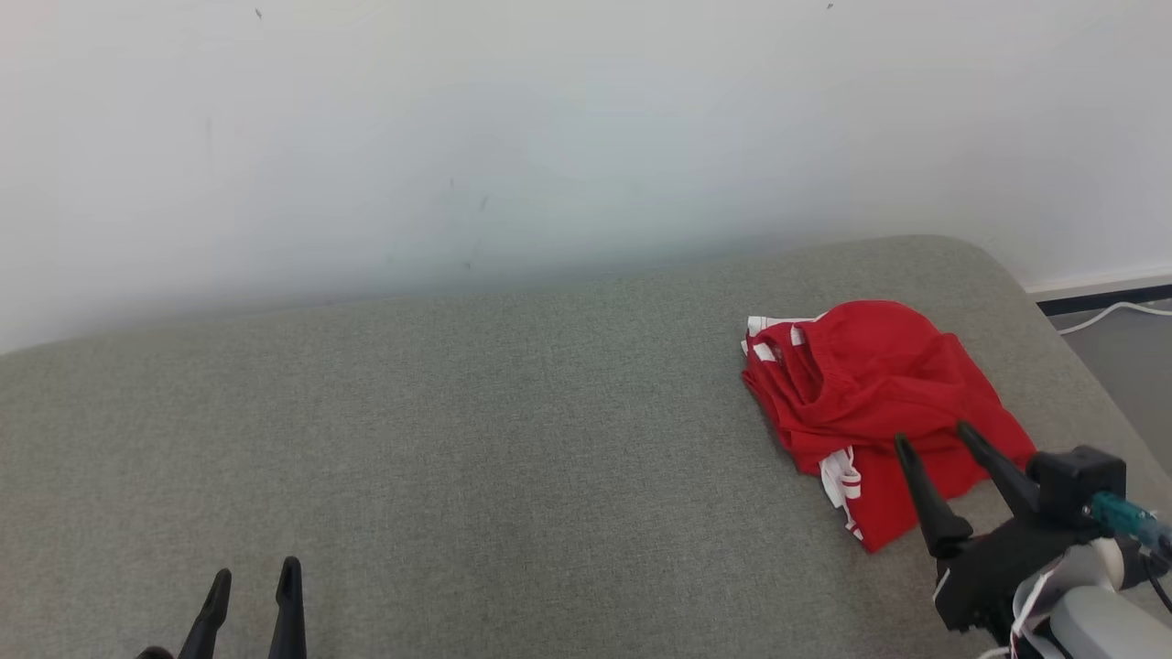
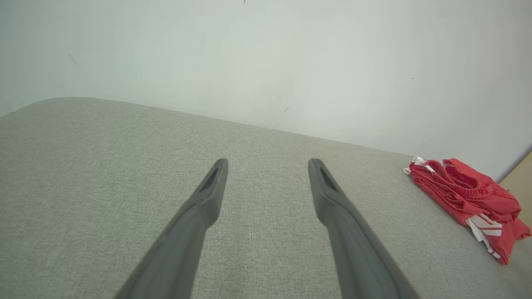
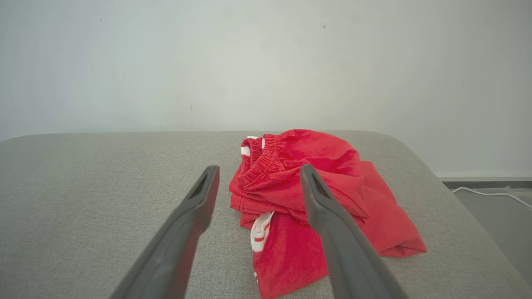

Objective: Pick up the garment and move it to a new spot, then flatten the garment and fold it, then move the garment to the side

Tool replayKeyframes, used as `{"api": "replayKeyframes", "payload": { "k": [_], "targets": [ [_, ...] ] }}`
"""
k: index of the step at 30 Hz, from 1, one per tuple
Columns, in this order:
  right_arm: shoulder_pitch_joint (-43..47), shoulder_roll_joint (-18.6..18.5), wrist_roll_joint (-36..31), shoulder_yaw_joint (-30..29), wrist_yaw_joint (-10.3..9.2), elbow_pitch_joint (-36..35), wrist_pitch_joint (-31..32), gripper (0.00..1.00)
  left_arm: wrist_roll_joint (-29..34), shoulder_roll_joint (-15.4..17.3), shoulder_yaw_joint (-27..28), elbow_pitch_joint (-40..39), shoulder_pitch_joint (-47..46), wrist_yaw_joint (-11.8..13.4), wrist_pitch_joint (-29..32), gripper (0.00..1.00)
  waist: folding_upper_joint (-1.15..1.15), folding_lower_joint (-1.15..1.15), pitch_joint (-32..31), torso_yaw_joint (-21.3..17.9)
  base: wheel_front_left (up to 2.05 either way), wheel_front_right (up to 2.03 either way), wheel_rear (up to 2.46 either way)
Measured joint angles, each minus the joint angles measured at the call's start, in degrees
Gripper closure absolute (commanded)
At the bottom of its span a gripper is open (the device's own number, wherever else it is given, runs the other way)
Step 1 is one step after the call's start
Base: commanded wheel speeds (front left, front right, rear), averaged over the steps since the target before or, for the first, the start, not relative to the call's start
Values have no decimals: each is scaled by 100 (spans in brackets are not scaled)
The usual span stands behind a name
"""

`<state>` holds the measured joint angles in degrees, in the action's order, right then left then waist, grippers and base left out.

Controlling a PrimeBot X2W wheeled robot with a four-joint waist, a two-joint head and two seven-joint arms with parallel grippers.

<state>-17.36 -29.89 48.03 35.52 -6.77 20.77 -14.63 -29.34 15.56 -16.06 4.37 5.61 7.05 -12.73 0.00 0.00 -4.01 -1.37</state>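
Observation:
A crumpled red garment with white striped trim and an elastic waistband lies on the right part of the grey upholstered surface. It shows at the right edge of the left wrist view and straight ahead in the right wrist view. My right gripper is open, its fingertips hovering at the garment's near edge with nothing between them. At the lower left my left gripper is open too, far from the garment, above bare fabric.
A pale wall rises directly behind the grey surface. The surface's rounded right end drops to a floor where a white cable runs along a dark skirting strip.

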Motion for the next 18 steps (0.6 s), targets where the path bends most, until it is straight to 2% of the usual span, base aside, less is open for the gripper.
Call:
{"api": "replayKeyframes", "payload": {
  "k": [4, 10, 18],
  "targets": [
    [418, -194, -353, -179, -35, -619, 0, 0, 73, 5, 81, -193, 124, 1, 2, 0, 0, 0, 27, -16, 0, 0, 0],
    [1013, -304, -486, -834, -37, -1211, 0, 0, 241, 41, 204, -363, 158, 7, 69, 0, 0, 0, 79, -6, 0, 0, 0],
    [1590, 58, -994, -1838, -37, -1484, 0, 0, 382, -52, 605, -477, 361, 7, 141, 0, 0, 0, 182, 35, 0, 0, 0]
  ]
}}
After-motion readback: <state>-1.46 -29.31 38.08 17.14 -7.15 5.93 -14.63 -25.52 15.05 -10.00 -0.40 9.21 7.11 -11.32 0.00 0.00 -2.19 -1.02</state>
